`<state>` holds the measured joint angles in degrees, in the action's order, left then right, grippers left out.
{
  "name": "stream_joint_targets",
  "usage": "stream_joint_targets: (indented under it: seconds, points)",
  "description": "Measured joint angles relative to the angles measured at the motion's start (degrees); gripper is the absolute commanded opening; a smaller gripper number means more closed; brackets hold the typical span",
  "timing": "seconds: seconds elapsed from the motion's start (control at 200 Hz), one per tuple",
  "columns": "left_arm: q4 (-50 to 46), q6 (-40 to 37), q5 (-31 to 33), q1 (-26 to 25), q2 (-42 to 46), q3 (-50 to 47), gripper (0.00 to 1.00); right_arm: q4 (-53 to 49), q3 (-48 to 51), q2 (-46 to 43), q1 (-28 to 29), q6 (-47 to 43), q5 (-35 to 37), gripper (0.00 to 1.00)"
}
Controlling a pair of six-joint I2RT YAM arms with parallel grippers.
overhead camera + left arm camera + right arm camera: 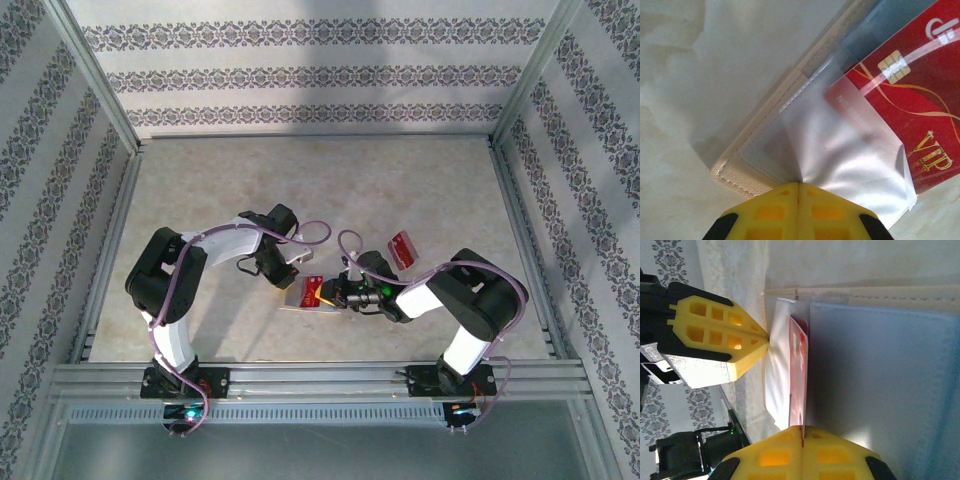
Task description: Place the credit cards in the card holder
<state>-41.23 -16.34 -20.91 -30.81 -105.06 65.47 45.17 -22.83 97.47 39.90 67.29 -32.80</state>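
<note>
The tan card holder (pixel 298 297) lies open on the table between the arms. My left gripper (pixel 799 184) is shut on the edge of its clear plastic sleeve (pixel 840 160), pulling the sleeve up. A red credit card (pixel 910 110) with a chip and gold "VIP" lettering sits partly under that sleeve. Its outer edge (pixel 800 390) is pinched in my right gripper (pixel 802 429), which is shut on it. In the right wrist view the left gripper's yellow fingers (pixel 715 335) meet the sleeve at the left. From above, the left gripper (pixel 292 280) and right gripper (pixel 335 293) face each other across the holder.
A second red card (pixel 402 248) lies flat on the table behind the right arm's wrist. The holder's beige stitched rim (pixel 740 175) rests on the pale tabletop (pixel 300 180). Metal rails and patterned walls close in the table on all sides.
</note>
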Motion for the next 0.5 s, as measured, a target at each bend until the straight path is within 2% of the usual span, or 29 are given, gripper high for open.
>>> stream_joint_targets:
  seconds: [0.5]
  points:
    - [0.4,0.0,0.0,0.0,0.3,-0.5,0.00,6.8,-1.8,5.5,2.8,1.8,1.3,0.00]
